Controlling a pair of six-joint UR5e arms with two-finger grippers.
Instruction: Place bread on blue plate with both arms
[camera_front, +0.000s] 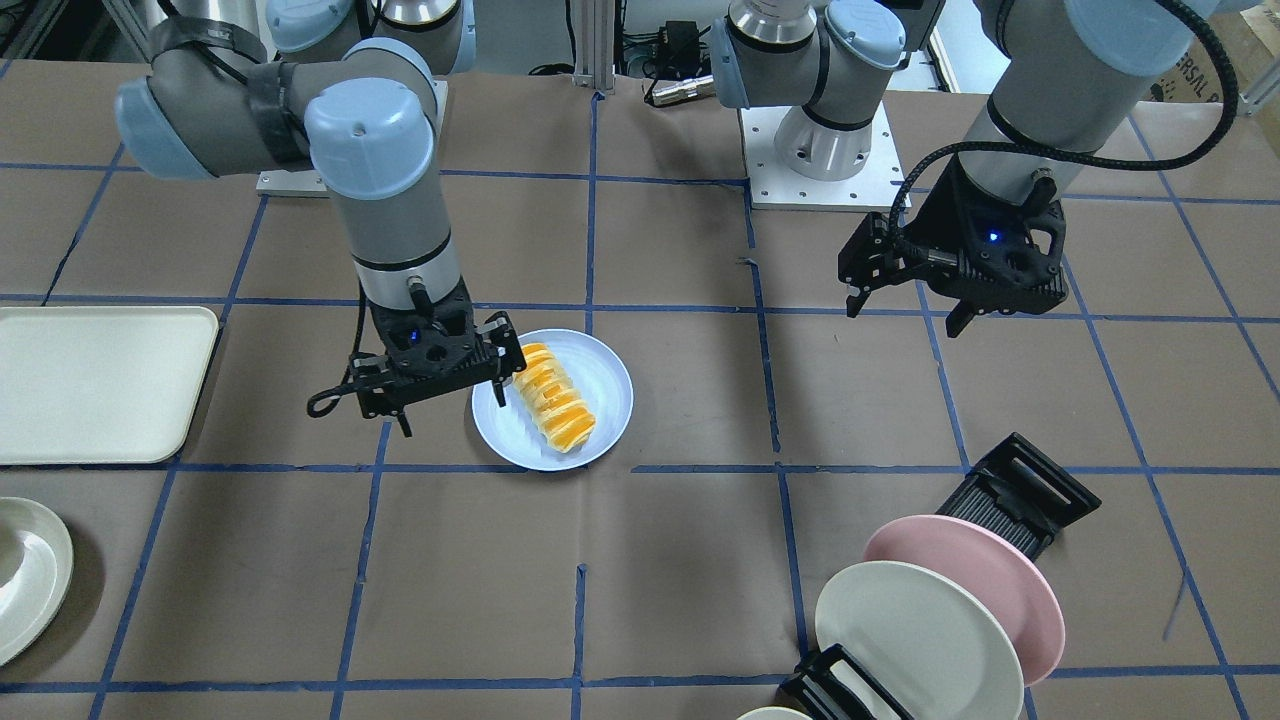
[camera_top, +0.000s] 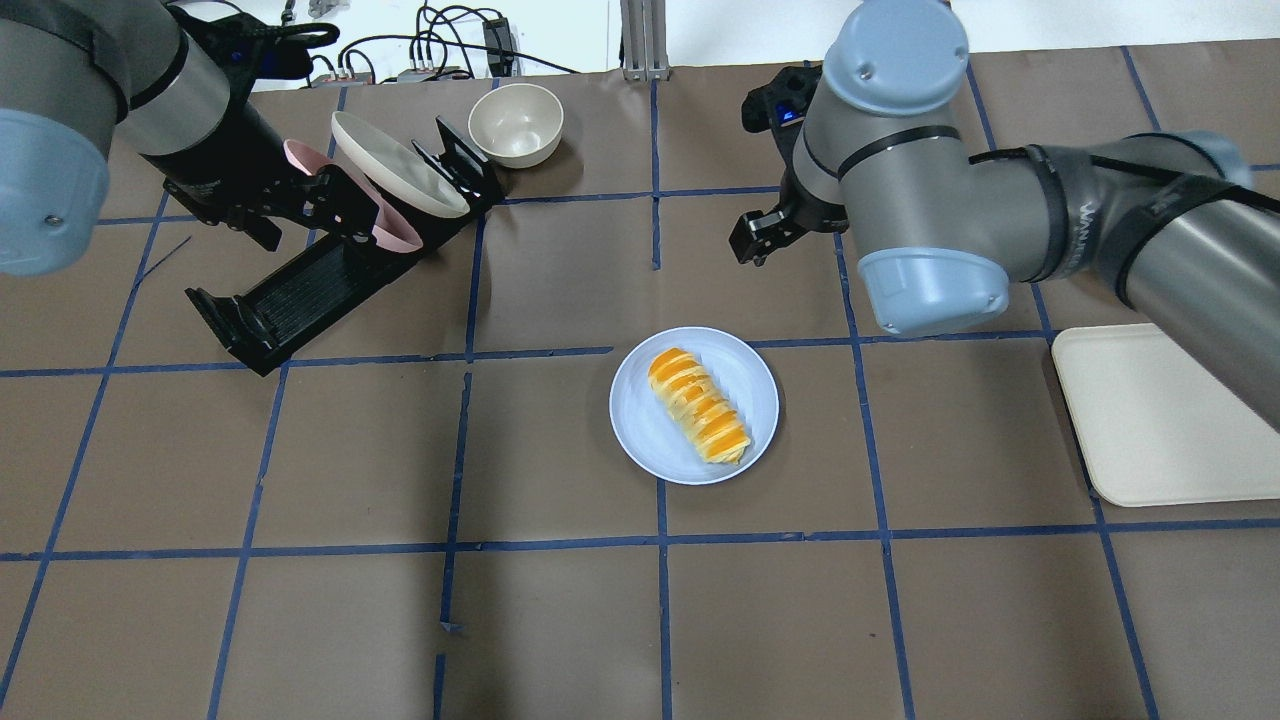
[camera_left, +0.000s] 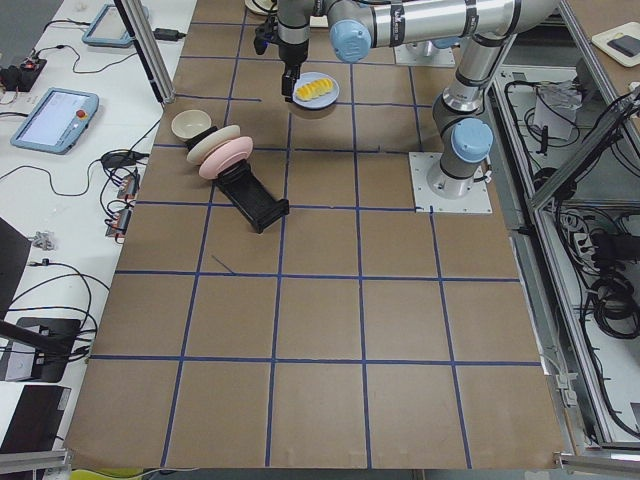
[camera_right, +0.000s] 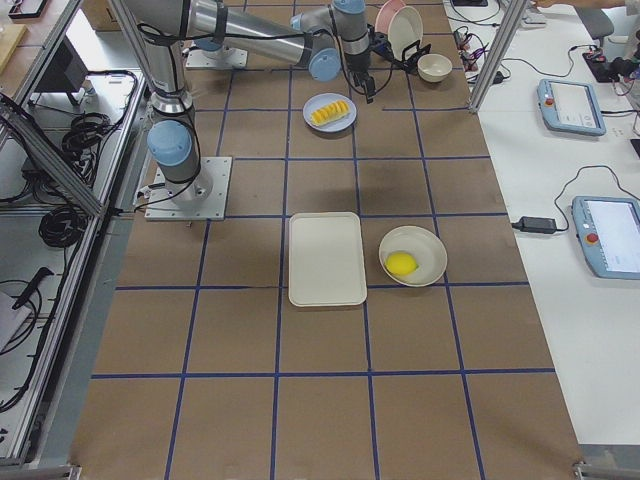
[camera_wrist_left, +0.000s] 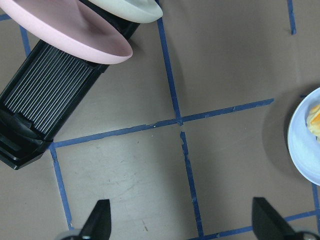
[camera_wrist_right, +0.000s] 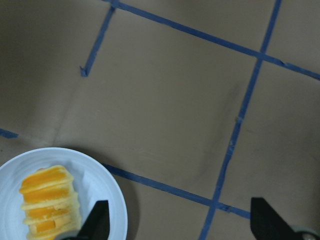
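The bread lies diagonally on the blue plate in the middle of the table; both also show in the overhead view, bread on plate. My right gripper hangs open and empty just beside the plate's edge, above the table. In the right wrist view its gripper is over bare table, with the bread at the lower left. My left gripper is open and empty, raised well away from the plate. In the left wrist view it holds nothing.
A black dish rack holds a pink plate and a cream-white plate near my left gripper. A cream bowl stands behind the rack. A cream tray and a bowl holding a yellow fruit lie on my right side.
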